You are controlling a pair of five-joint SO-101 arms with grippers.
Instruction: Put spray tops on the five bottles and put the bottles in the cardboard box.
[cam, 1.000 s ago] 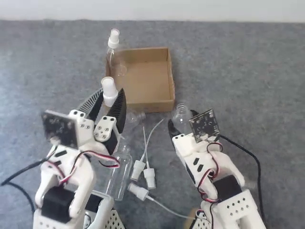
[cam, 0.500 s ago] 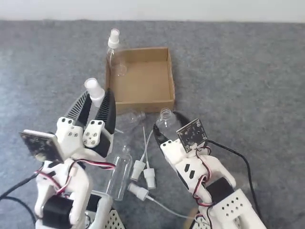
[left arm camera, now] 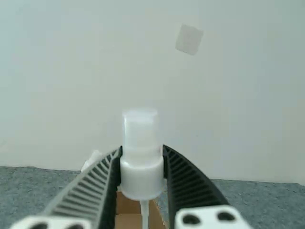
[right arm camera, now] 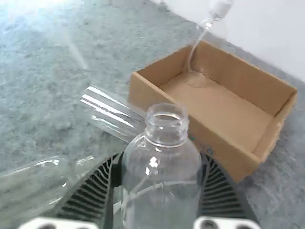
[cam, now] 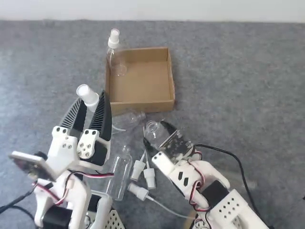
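Observation:
My left gripper [cam: 90, 106] is shut on a white spray top [cam: 87, 94] and holds it in the air, left of the cardboard box [cam: 162, 102]. In the left wrist view the spray top [left arm camera: 140, 152] stands upright between the gripper's [left arm camera: 140, 160] ribbed fingers [left arm camera: 188, 181]. Just in front of the box, my right gripper [cam: 153, 136] is shut on a clear open-necked bottle [cam: 152, 128]. That bottle [right arm camera: 159, 157] is upright in the right gripper [right arm camera: 159, 164]. A capped bottle [cam: 113, 45] stands at the box's far left corner.
Two clear bottles lie on the grey carpet, one [cam: 120, 169] between the arms and one [cam: 135, 117] by the box front. Three loose spray tops [cam: 149, 177] with long tubes lie beside them. The carpet to the right of the box is bare.
My left arm has drawn back and to the left with the spray top. The right arm has carried its bottle left, toward the middle in front of the box.

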